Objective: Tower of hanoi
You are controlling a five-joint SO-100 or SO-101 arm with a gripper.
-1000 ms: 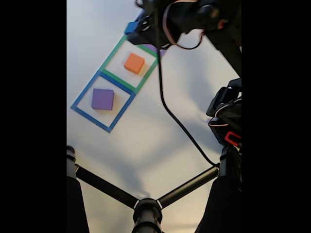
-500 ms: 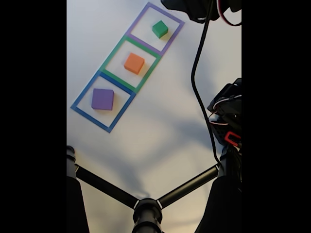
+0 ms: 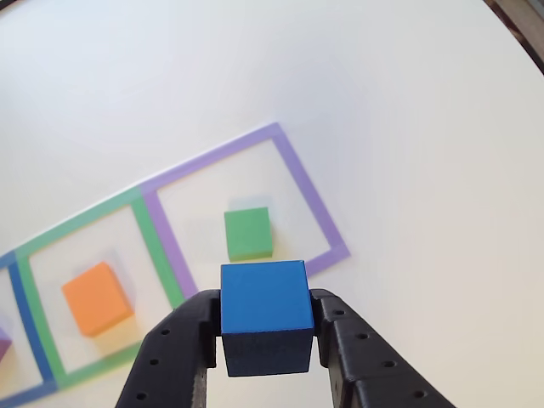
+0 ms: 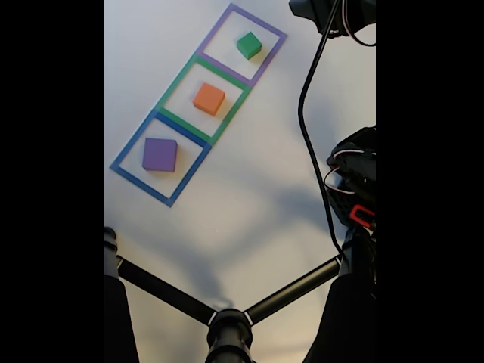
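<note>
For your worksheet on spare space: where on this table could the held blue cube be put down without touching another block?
Bare white table lies right of the three frames and below the blue frame. Each frame is occupied: green block, orange block, purple block. The gripper holds the blue cube.

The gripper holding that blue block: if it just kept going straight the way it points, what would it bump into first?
Probably the green block in the purple-outlined square, just beyond the blue block held by the gripper. Depth is unclear, so it might meet the table first.
</note>
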